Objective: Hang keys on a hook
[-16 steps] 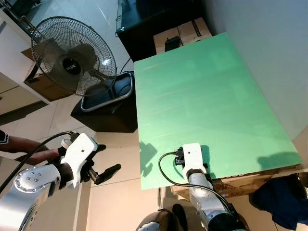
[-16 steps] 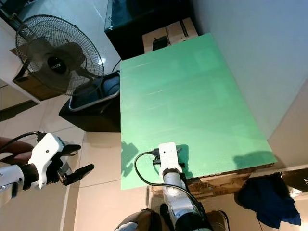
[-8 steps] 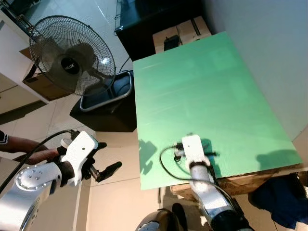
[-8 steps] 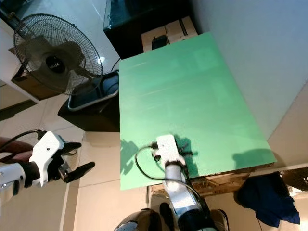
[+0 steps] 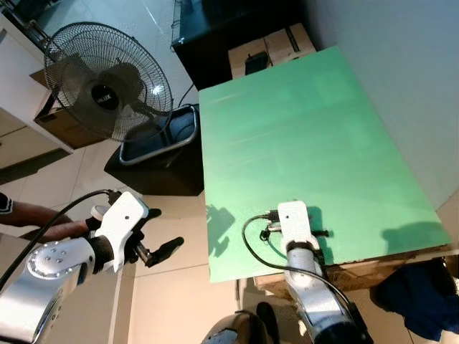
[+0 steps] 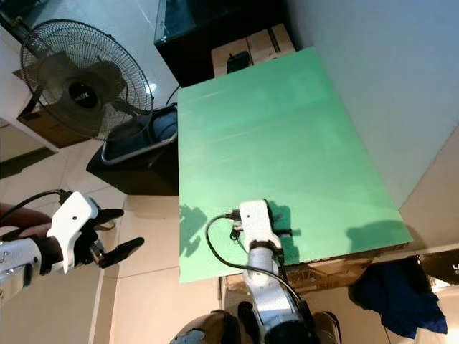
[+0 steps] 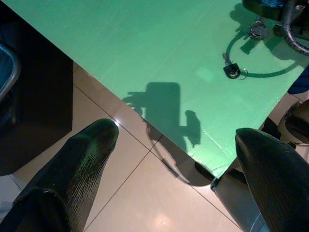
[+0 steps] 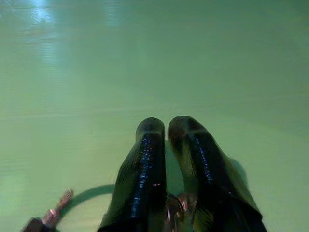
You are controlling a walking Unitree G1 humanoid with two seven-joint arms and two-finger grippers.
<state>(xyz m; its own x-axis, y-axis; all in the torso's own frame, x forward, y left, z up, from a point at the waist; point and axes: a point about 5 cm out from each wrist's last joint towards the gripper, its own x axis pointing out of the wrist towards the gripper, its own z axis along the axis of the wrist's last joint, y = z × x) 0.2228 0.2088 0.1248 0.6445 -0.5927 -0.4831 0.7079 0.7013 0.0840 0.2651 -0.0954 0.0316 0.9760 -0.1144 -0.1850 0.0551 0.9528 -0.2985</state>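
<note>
The green table (image 5: 301,129) fills the middle of the head views. My right gripper (image 8: 166,126) hangs low over its near edge with the white wrist housing (image 5: 294,218) above it. Its fingers are shut, and a metal key ring (image 8: 175,207) is pinched between them. A black-headed key (image 7: 231,70) lies flat on the green surface. My left gripper (image 5: 161,231) is open over the tiled floor, left of the table's near corner, with nothing between its fingers.
A standing fan (image 5: 104,82) and a black stand (image 5: 154,168) are left of the table. Cardboard boxes (image 5: 272,50) and a dark cabinet (image 5: 229,29) stand beyond its far end. A wall (image 5: 401,64) runs along the right. A person's arm (image 5: 32,215) is at far left. A blue cloth (image 5: 423,294) lies at lower right.
My right wrist has turned and shifted slightly to the right above the table's near edge. The left gripper has edged a little to the right and stays open.
</note>
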